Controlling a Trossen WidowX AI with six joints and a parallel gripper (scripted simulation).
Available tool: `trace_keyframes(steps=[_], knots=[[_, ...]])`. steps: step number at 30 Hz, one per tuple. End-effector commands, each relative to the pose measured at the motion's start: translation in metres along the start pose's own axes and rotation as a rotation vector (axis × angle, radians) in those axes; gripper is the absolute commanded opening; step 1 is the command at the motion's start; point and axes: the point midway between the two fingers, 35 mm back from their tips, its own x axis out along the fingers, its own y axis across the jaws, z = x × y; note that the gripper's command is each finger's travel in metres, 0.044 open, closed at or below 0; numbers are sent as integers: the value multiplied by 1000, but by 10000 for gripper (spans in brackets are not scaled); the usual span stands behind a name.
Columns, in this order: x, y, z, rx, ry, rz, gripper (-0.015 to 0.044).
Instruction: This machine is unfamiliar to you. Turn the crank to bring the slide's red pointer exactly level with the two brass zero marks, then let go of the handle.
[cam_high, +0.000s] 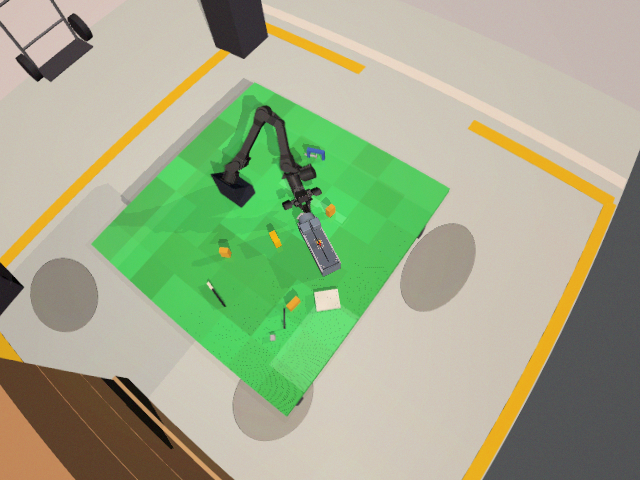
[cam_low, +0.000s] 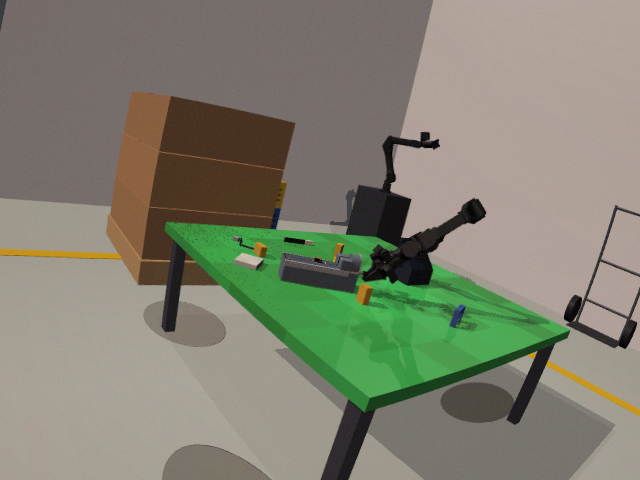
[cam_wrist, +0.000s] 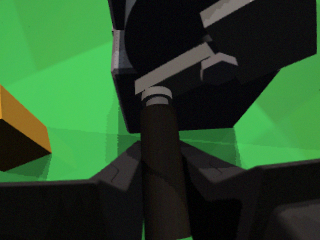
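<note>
Dark crank handle (cam_wrist: 165, 170) between the fingers, clear only in wrist view.

Pincer (cam_high: 307, 209) (cam_low: 366, 276) (cam_wrist: 157, 147) closed; arm (cam_high: 282, 139) (cam_low: 439, 231) bent.

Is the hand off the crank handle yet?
No, the wrist view shows the hand's fingers closed on both sides of the dark crank handle.
</note>
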Motion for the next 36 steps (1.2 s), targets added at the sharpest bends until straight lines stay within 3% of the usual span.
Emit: trace_keyframes(steps=[1,36], knots=[[5,-6,-5,0,12,-11,0],[9,-17,-9,0,12,-12,0]])
